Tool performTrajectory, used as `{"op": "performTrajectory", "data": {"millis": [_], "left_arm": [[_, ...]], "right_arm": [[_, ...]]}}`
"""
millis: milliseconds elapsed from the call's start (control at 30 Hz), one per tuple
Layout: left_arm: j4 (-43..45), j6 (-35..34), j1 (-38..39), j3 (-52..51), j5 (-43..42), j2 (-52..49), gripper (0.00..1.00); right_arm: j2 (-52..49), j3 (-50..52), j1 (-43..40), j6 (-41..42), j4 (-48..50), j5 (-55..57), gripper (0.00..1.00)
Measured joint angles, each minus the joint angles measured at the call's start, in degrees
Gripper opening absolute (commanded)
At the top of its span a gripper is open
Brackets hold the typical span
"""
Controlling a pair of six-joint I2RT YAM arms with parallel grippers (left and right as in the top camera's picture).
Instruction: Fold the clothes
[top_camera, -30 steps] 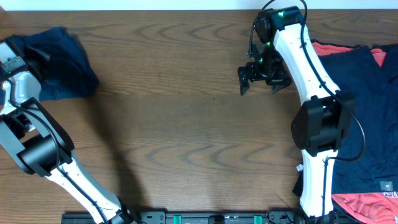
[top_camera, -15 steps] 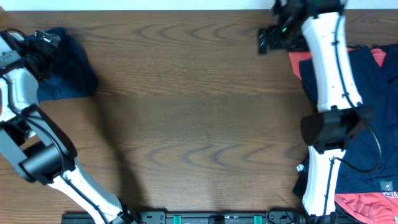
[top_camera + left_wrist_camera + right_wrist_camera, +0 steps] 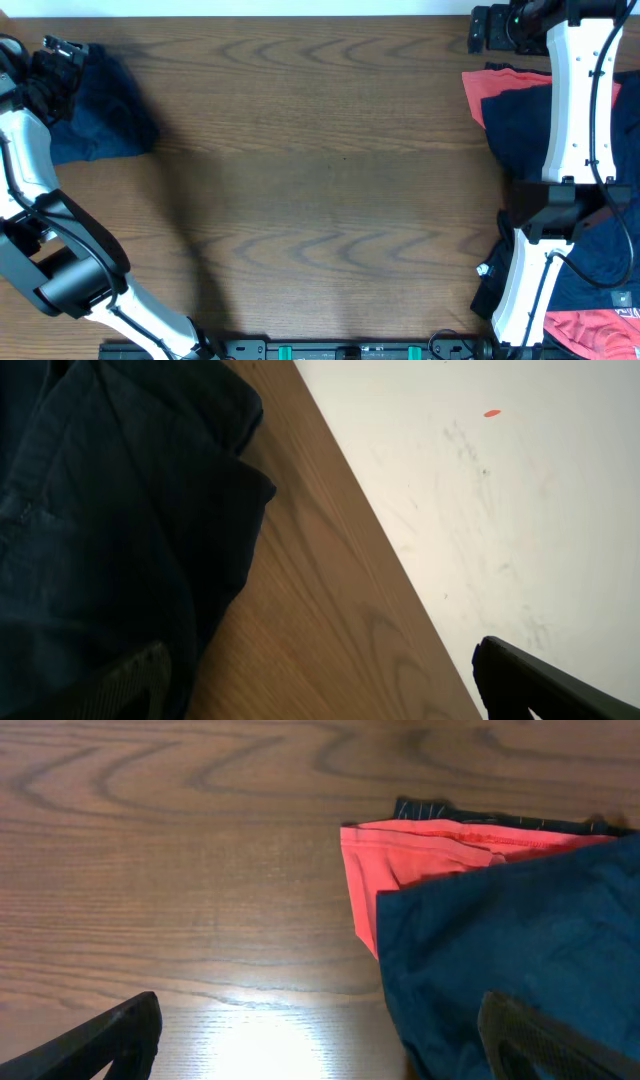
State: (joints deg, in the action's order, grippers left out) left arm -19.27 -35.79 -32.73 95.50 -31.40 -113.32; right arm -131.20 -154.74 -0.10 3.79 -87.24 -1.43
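Observation:
A folded navy garment (image 3: 100,110) lies at the far left; in the left wrist view its edge (image 3: 110,510) fills the left side. My left gripper (image 3: 60,52) hovers over its far corner, open and empty (image 3: 320,700), with one finger (image 3: 135,678) above the cloth. At the right lies a pile with a wide navy garment (image 3: 525,130) on a coral-red one (image 3: 480,95). My right gripper (image 3: 482,30) is open and empty at the far edge, just beyond the pile's corner. The right wrist view shows the coral-red cloth (image 3: 420,860) under the navy cloth (image 3: 520,950), and its own gripper (image 3: 320,1050).
The table's far edge (image 3: 340,470) runs close beside the left gripper, with white floor beyond. More coral-red cloth (image 3: 590,330) lies at the near right corner. A dark striped band (image 3: 480,817) peeks out behind the coral-red cloth. Bare wood (image 3: 320,180) spans the middle.
My right arm swung from the table's middle to the far right edge by the pile's corner. My left gripper rose off the folded navy garment and opened wide.

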Motion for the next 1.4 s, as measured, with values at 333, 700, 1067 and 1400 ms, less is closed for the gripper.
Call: {"op": "performTrajectory", "data": {"millis": [333,700,1067,1400], "left_arm": [[-1.36,0.0,0.0,0.0,-0.15,0.28,0.98],[-5.53,0.22,1.73,0.0,-0.22,0.28,0.98],[-6.93,0.24,2.62,0.0,-0.39,0.28,0.98],[-11.04,0.26,2.69,0.0,-0.39,0.31,0.98]], "right_arm": [[0.0,0.0,0.0,0.0,-0.11,0.0,0.99],[0.13,0.0,0.0,-0.02,-0.13,0.0,0.99],[19.89,0.44,0.83,-0.04,0.02,0.13,0.99],[53.16,9.7,0.92,-0.17,0.2,0.17,0.99]]}}
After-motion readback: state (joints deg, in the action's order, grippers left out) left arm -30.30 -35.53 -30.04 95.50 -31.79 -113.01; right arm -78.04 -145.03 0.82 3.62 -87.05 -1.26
